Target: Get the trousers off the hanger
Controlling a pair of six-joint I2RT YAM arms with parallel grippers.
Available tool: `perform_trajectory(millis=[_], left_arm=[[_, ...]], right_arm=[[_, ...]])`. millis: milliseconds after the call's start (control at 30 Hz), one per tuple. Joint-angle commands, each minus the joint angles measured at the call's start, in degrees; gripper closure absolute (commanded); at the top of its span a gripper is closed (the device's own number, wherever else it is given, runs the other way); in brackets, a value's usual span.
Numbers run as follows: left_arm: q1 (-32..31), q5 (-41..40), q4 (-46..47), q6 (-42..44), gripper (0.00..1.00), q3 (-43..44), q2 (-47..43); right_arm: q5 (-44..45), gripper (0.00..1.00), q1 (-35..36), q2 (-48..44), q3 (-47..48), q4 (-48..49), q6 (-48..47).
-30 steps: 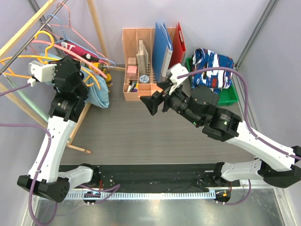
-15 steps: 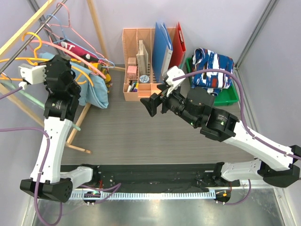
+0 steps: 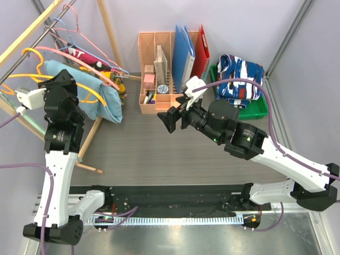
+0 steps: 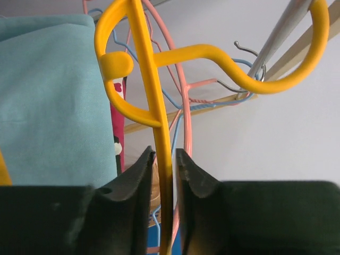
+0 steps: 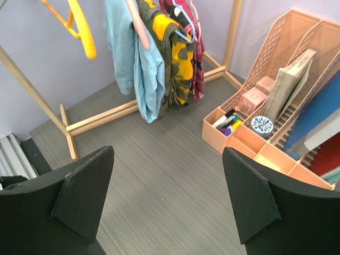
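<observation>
Left wrist view: we see the left gripper's (image 4: pixel 165 159) jaws closely flanking the yellow hanger (image 4: pixel 147 79) stem; we cannot tell if they pinch it.
Right gripper (image 5: pixel 167 159): jaws spread wide, empty, above the worktop (image 5: pixel 170 186).
Trousers: light blue trousers (image 3: pixel 106 101) hang on the rack (image 3: pixel 109 32).

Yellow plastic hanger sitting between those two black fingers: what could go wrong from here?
The yellow plastic hanger has its hook over the grey metal rail, so a sideways pull by the left fingers might snag it. A thin pink wire hanger hangs right behind it and could tangle. The light blue cloth trousers alongside might get dragged too.
</observation>
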Motion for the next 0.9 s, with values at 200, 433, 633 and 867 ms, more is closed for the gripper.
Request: perform_trajectory(millis=[200, 433, 633, 867], left_arm=[[0.74, 7.26, -3.18, -1.20, 0.40, -0.69, -7.68], [0.82, 14.73, -8.01, -1.62, 0.34, 3.61, -8.83], [0.82, 27.54, -7.23, -3.22, 0.32, 4.31, -9.71], [0.65, 49.88, -3.98, -5.59, 0.34, 6.69, -9.27]], right_arm=[[-4.03, 0.12, 0.01, 1.09, -1.03, 0.05, 6.73], [-5.00, 0.11, 0.10, -1.44, -1.90, -3.47, 12.35], [-0.36, 0.01, 0.01, -3.73, -4.18, -11.02, 16.05], [3.88, 0.01, -0.07, -5.41, -10.16, -15.69, 19.22]])
